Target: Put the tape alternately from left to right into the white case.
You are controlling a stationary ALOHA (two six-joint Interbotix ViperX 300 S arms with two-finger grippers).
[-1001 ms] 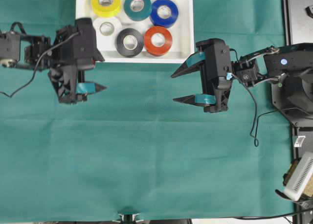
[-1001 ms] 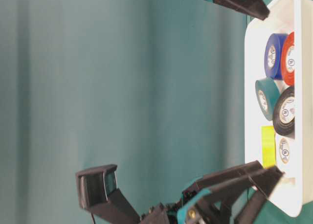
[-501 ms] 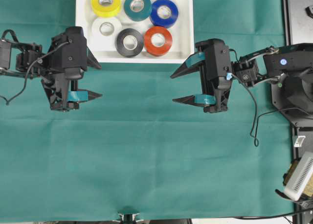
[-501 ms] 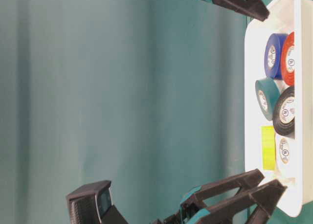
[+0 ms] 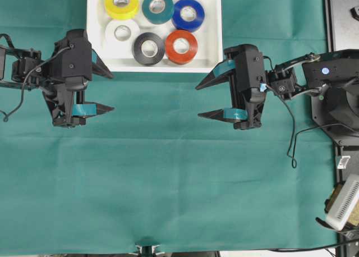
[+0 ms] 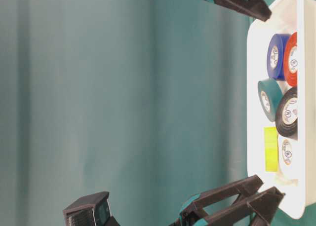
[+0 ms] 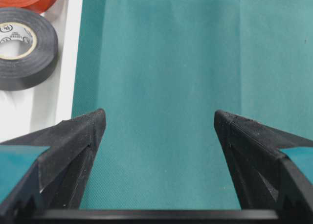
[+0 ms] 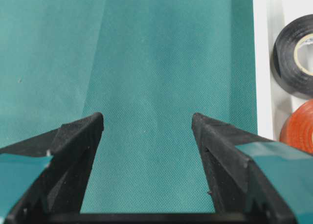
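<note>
The white case (image 5: 210,63) lies at the table's far edge and holds several rolls of tape: yellow (image 5: 121,3), teal (image 5: 157,7), blue (image 5: 188,14), white (image 5: 123,32), black (image 5: 148,48) and red (image 5: 181,46). My left gripper (image 5: 112,92) hangs open and empty off the case's near left corner. My right gripper (image 5: 197,102) is open and empty too, just off the near right corner. In the left wrist view, the left gripper (image 7: 160,117) frames bare cloth, with the black roll (image 7: 24,48) beside it. In the right wrist view, the right gripper (image 8: 147,117) does likewise, next to the black (image 8: 296,57) and red (image 8: 298,128) rolls.
A green cloth (image 5: 168,184) covers the table. Black equipment (image 5: 342,21) and a white device (image 5: 343,202) sit along the right edge. A cable (image 5: 291,139) loops down from the right arm.
My left gripper has drawn back to the left, away from the case's corner, still open. The right arm and the rolls have not moved.
</note>
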